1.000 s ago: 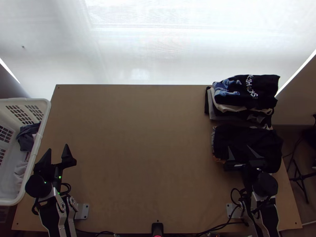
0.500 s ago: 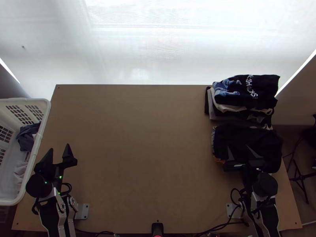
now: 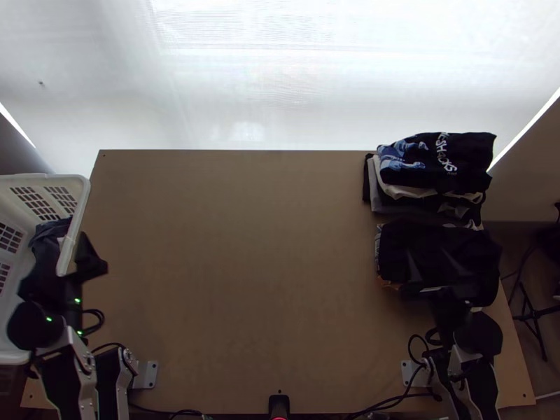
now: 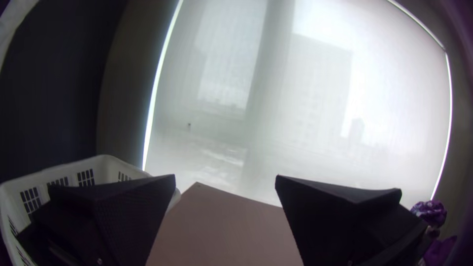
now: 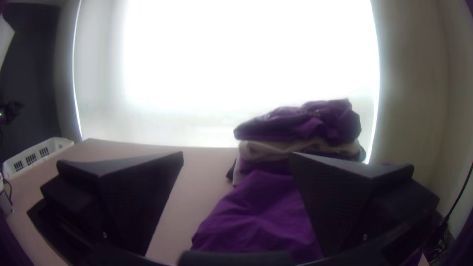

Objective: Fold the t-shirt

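The left gripper (image 3: 68,242) is observed with fingers spread at the side of the white basket (image 3: 80,199), where a dark garment (image 3: 52,228) lies bunched just beside it. The right gripper (image 3: 428,253) is found with fingers apart over the near stack (image 3: 393,239); beyond it, a printed black t-shirt (image 3: 470,150) is noted folded atop the far stack (image 3: 406,199). Which garment is to be folded cannot be determined.

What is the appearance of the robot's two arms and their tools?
The left arm and right arm have silver-grey links, black joints and thin black cables. The left one also shows small green lights. The left tool and right tool each have two wide, wedge-shaped black fingers.
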Robot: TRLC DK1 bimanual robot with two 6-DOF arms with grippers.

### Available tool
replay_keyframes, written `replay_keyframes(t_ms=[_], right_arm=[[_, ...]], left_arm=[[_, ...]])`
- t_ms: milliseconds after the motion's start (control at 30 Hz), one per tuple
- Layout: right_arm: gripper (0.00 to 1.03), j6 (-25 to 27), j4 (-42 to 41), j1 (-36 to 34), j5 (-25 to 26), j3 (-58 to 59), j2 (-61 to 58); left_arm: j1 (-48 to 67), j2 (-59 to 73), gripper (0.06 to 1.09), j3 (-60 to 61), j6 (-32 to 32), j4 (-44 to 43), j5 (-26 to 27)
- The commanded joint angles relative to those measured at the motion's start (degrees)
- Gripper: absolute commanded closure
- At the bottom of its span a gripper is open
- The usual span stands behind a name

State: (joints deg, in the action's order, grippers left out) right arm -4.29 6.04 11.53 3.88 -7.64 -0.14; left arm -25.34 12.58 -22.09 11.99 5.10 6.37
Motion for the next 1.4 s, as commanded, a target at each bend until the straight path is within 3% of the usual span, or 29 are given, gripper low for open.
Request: replay_keyframes(t_ms=[0,233,467,567,767,1000,1167,1367], right_arm=[[0.04,-0.71,-7.8,-0.19,0.08,-8.18,-7.15],[0.04,-0.28,3.8,-1.07,0.16,-35.52,-36.24],[0.04,-0.45,27.18,-0.98,0.08,-60.65,-58.04],[0.04,-1.33,32.8,-0.89,-0.01,-64.52,-60.94],[0.04,-4.76,35.0,1.21,-0.19,-64.96,-60.33],[0.04,-8.01,40.01,2.18,-0.1,-65.49,-61.29],[0.04,-8.01,42.3,2.18,-0.1,-66.28,-61.21],[0.04,-7.31,44.67,2.18,-0.01,-66.54,-60.15]], left_arm=[[-7.53,20.64,0.1,-24.58,0.14,4.92,-3.47],[-21.59,44.99,0.1,-51.83,1.28,19.77,-3.3],[-31.87,70.92,0.1,-77.93,1.9,42.8,-3.82],[-35.74,78.12,0.1,-82.42,2.6,49.92,-3.73],[-41.37,87.79,0.1,-83.03,2.07,55.8,-3.82],[-44.18,97.64,0.1,-76.44,-1.18,56.77,-4.44],[-44.35,100.98,0.1,-66.16,-2.76,46.22,-7.07],[-43.65,111.43,0.1,-65.98,-4.78,38.67,-11.12]])
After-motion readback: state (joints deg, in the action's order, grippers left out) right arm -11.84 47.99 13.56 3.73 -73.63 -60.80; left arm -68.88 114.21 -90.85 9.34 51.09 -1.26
